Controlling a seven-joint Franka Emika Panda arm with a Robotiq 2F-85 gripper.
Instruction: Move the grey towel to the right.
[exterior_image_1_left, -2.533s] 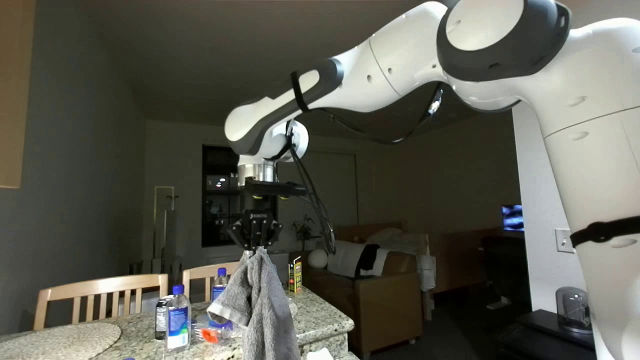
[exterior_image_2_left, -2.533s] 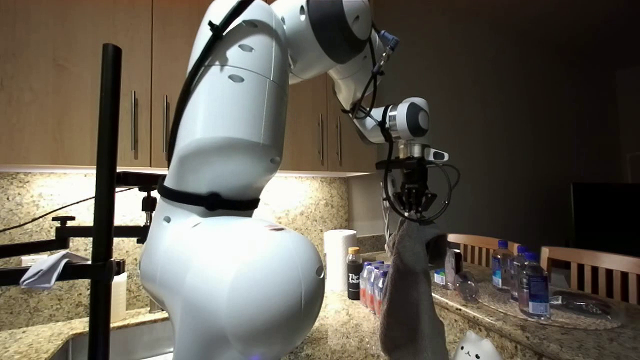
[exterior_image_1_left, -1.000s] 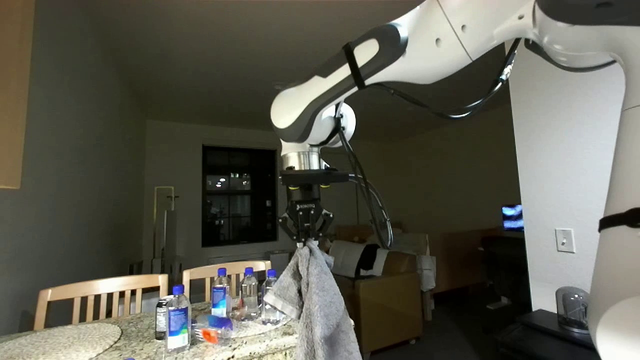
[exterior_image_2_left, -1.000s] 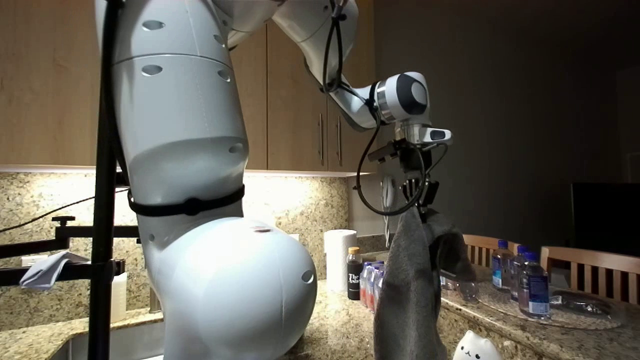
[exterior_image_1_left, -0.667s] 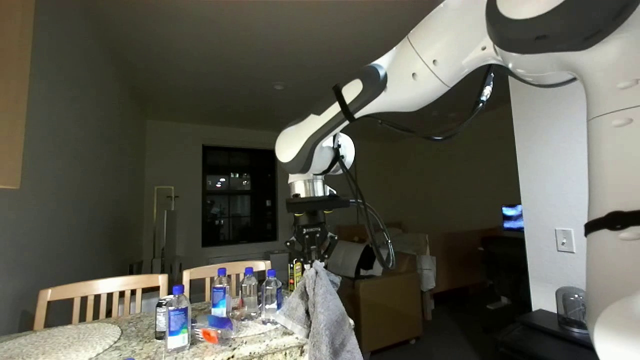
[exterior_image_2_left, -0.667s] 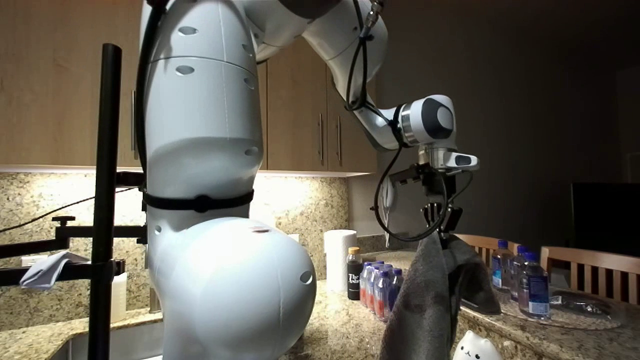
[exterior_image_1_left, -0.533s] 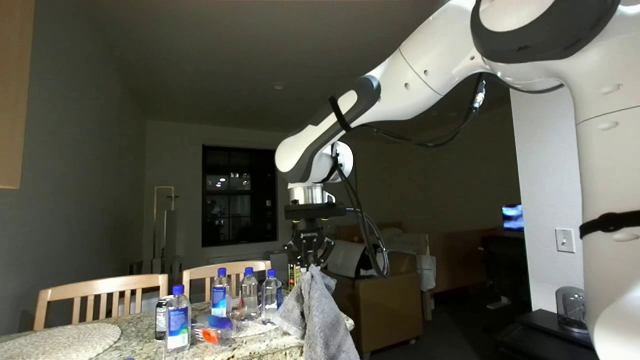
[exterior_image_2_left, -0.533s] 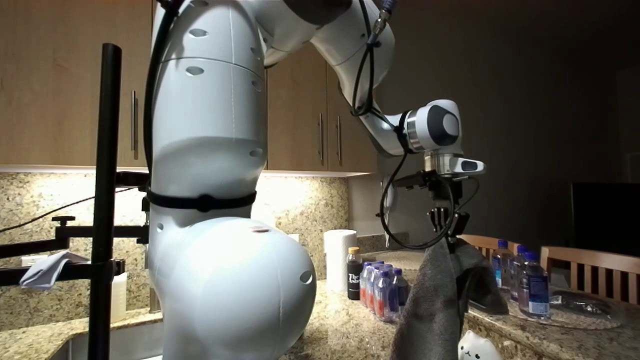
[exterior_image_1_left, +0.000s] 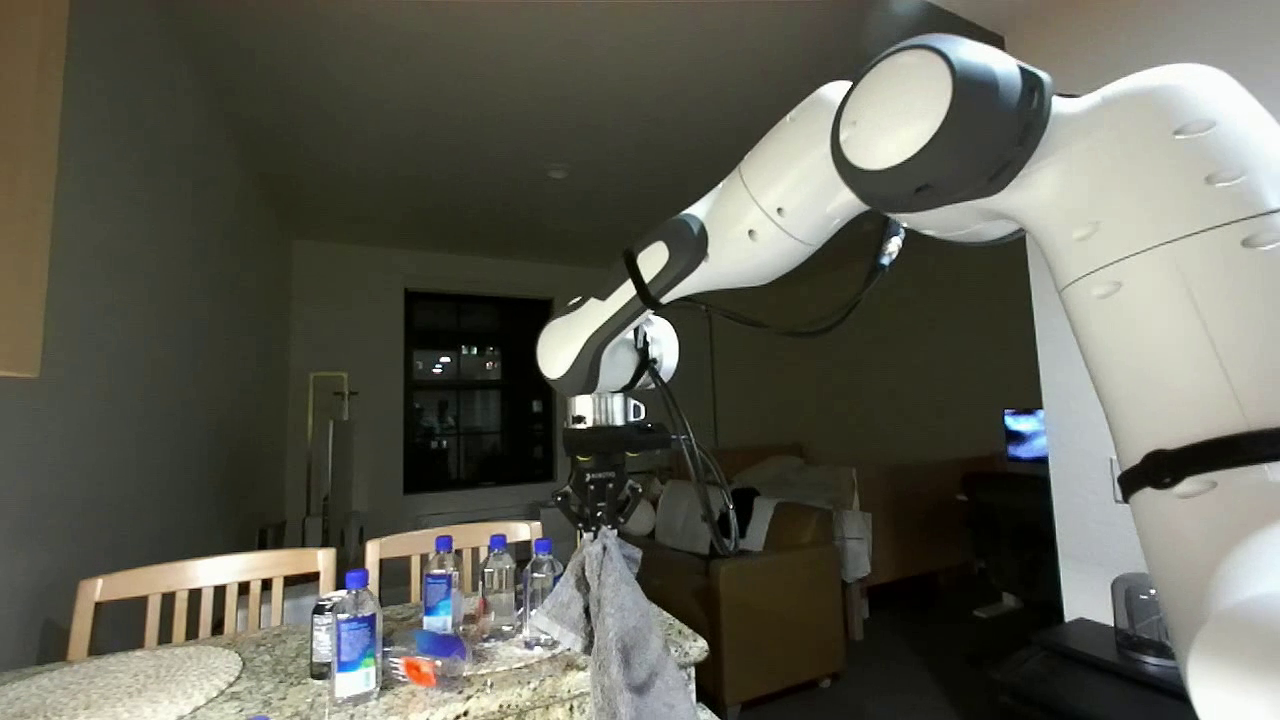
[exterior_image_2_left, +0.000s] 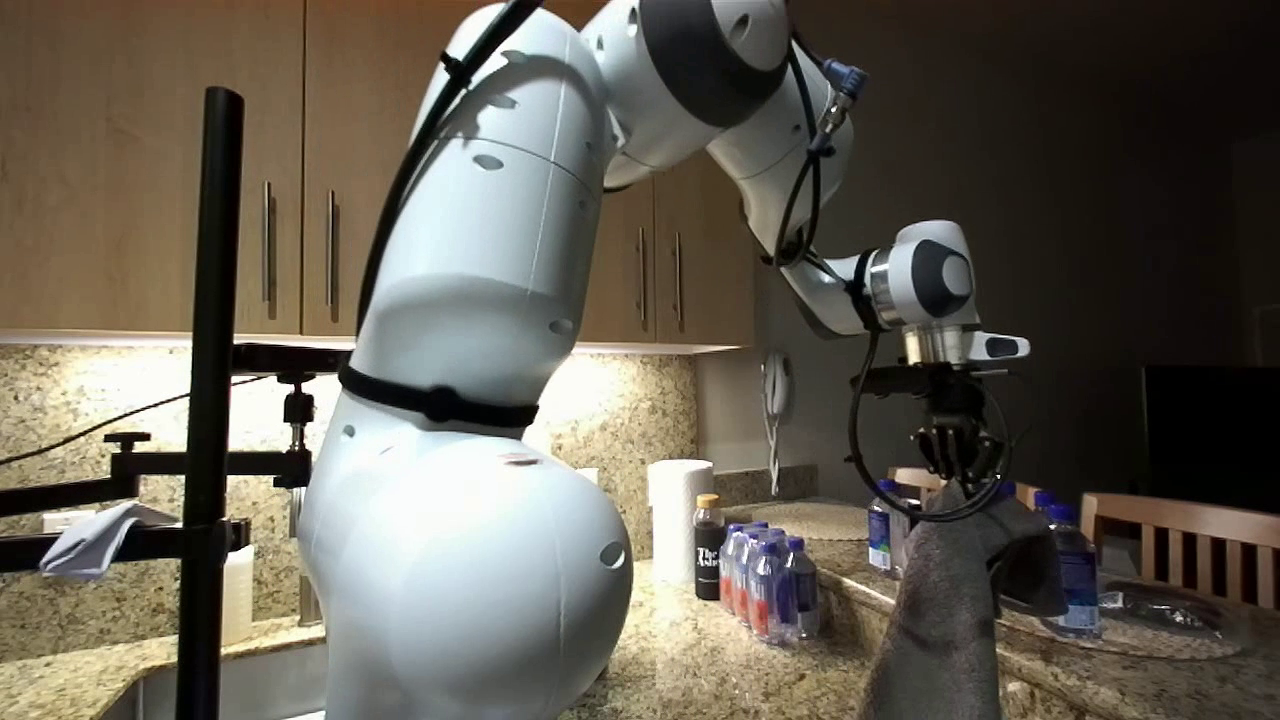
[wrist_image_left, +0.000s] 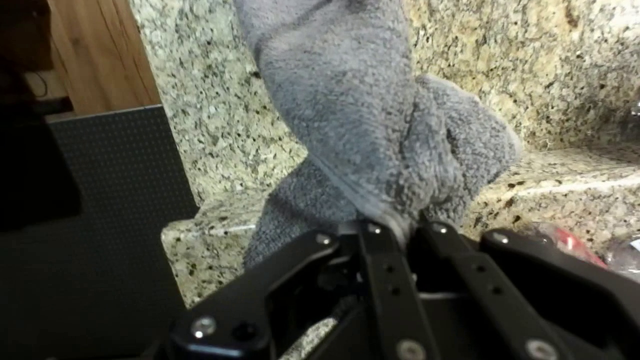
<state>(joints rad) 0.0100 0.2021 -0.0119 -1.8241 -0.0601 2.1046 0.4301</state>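
Note:
The grey towel (exterior_image_1_left: 640, 640) hangs folded and bunched from my gripper (exterior_image_1_left: 599, 531). In an exterior view the towel (exterior_image_2_left: 940, 610) hangs below the gripper (exterior_image_2_left: 962, 482), in front of the raised granite ledge. Its lower end runs out of the frame in both exterior views. In the wrist view the gripper (wrist_image_left: 406, 230) is shut on a bunched part of the towel (wrist_image_left: 345, 95), with a pale hem between the fingertips. A loose flap sticks out to one side. Whether the towel's lower end touches the counter cannot be seen.
The granite ledge (exterior_image_2_left: 1110, 680) carries several blue-capped water bottles (exterior_image_1_left: 356, 640) and a clear container (exterior_image_1_left: 430, 655) lying down. A bottle pack (exterior_image_2_left: 765, 580), a dark bottle (exterior_image_2_left: 708, 550) and a paper towel roll (exterior_image_2_left: 680, 515) stand on the lower counter. Wooden chairs (exterior_image_1_left: 205, 575) stand behind the ledge.
Over the last second my gripper has lowered with the towel. It moved slightly left in one exterior picture and rightward in another, where the towel now covers the white cat figure. The grip stays shut.

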